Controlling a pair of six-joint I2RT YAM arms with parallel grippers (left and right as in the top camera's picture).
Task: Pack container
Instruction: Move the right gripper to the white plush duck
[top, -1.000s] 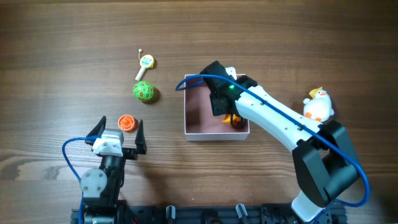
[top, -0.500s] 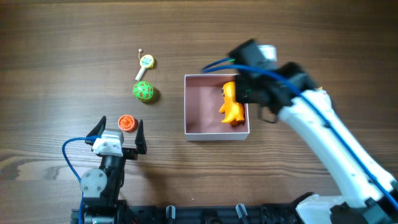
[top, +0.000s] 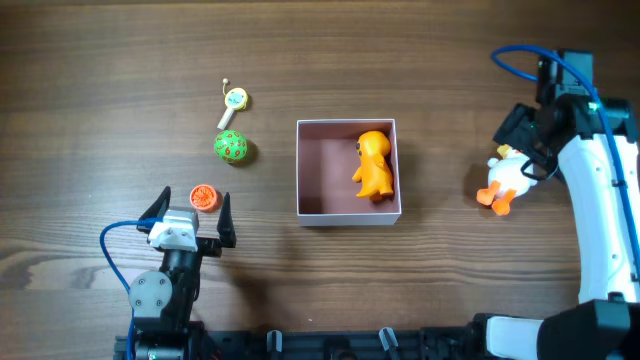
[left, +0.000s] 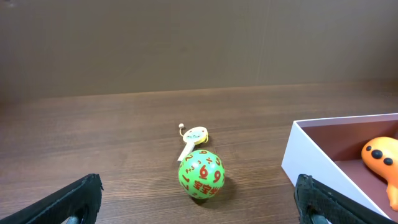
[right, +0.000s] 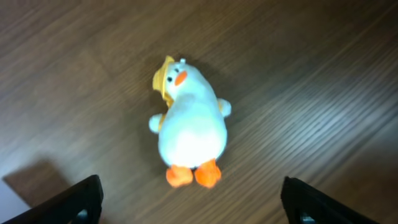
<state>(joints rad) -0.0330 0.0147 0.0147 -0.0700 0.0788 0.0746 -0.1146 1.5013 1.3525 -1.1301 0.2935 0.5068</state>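
Note:
The container (top: 309, 172), a shallow white box with a dull pink inside, sits mid-table and holds an orange toy figure (top: 374, 166); its corner shows in the left wrist view (left: 311, 155) with the toy (left: 382, 163). My right gripper (top: 522, 138) is open and empty, hovering above a white plush duck (top: 503, 180) that lies on its back on the table (right: 189, 127). My left gripper (top: 190, 212) is open and empty near the front left. A green number ball (top: 231, 147) (left: 201, 173), an orange disc (top: 204, 197) and a small pale charm (top: 234, 100) (left: 194, 135) lie left of the container.
Bare wooden table (top: 100, 100) surrounds the toys. The right arm's white links run down the right edge (top: 605, 220).
The right gripper has let go of the orange toy in the container, lifted out and swung right to above the duck. The left arm has not moved.

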